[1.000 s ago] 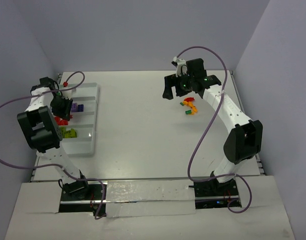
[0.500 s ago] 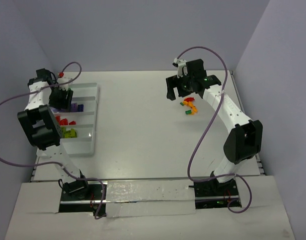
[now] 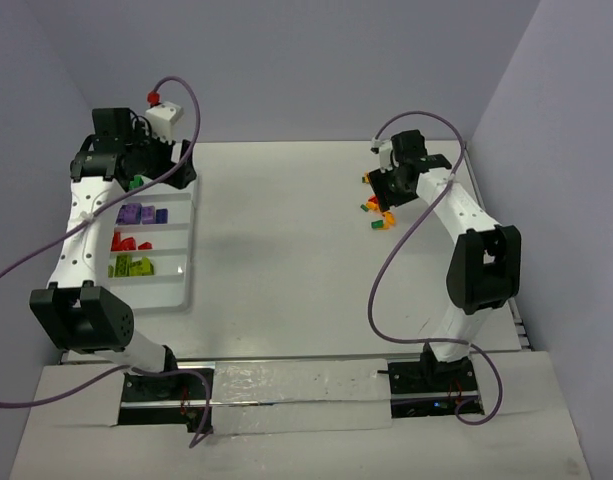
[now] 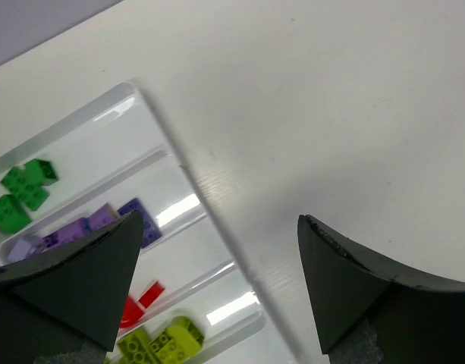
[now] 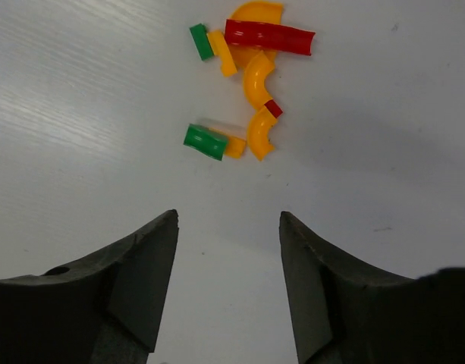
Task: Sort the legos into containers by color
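Legos (image 3: 379, 212) lie in two places: a loose cluster on the white table (image 3: 286, 260) at the far right, and sorted groups in the translucent tray (image 3: 176, 285) at the far left. Inside the tray, ridges split the floor into long compartments and each colour keeps to its own: dark green bricks (image 4: 20, 193) in the farthest one, then purple bricks (image 4: 103, 224), then red bricks (image 3: 126, 242), then lime bricks (image 4: 164, 341). The right wrist view shows the loose cluster closely: a long red curved piece (image 5: 270, 36) at its far end, several orange arcs (image 5: 256, 76) touching one another below it, a tiny red brick (image 5: 273, 108) wedged between two arcs, and two small green pieces (image 5: 205, 142) on the left side, each against an orange bit. The left gripper (image 4: 217, 220) hangs above the far end of the tray, over its long rim, jaws spread wide with nothing between them. The right gripper (image 5: 228, 220) points down at the table just beside the cluster, jaws apart and grasping nothing; the pieces lie ahead of its fingertips, not between them
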### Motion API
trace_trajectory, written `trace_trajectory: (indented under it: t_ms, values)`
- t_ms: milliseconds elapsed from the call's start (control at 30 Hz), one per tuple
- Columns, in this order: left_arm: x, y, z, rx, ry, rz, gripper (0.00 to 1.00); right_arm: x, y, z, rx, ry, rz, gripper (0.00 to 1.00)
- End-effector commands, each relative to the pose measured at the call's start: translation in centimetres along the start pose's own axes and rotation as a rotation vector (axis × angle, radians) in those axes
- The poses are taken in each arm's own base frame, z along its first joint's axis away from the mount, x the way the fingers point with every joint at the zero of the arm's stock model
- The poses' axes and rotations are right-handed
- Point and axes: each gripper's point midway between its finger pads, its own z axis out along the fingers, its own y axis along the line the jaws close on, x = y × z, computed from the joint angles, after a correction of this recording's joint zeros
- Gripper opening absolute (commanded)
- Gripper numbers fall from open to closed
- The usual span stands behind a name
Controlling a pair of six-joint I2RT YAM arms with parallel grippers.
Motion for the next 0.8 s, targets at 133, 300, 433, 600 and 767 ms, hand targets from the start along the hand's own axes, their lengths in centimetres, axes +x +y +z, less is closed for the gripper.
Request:
trace_trajectory:
  t_ms: [133, 300, 433, 600, 767]
  values:
    - [1.0, -4.2, 2.7, 0.173, 0.009, -0.059, 0.91, 1.1, 0.0, 1.5, -0.151, 0.084, -0.432, 0.61]
    - [1.0, -5.1, 2.9, 0.229, 0.001, -0.072, 0.91, 2.5, 0.2, 3.9, -0.267, 0.176, -0.634, 0.61]
    - [1.1, -5.2, 3.0, 0.231, 0.003, -0.074, 0.91, 2.7, 0.4, 5.0, -0.323, 0.198, -0.696, 0.61]
    - [0.9, -5.0, 3.2, 0.228, 0.009, -0.074, 0.91, 2.6, 0.6, 6.4, -0.374, 0.223, -0.703, 0.61]
    - [0.9, -4.7, 3.5, 0.220, 0.017, -0.074, 0.90, 2.9, 0.7, 7.6, -0.394, 0.237, -0.705, 0.61]
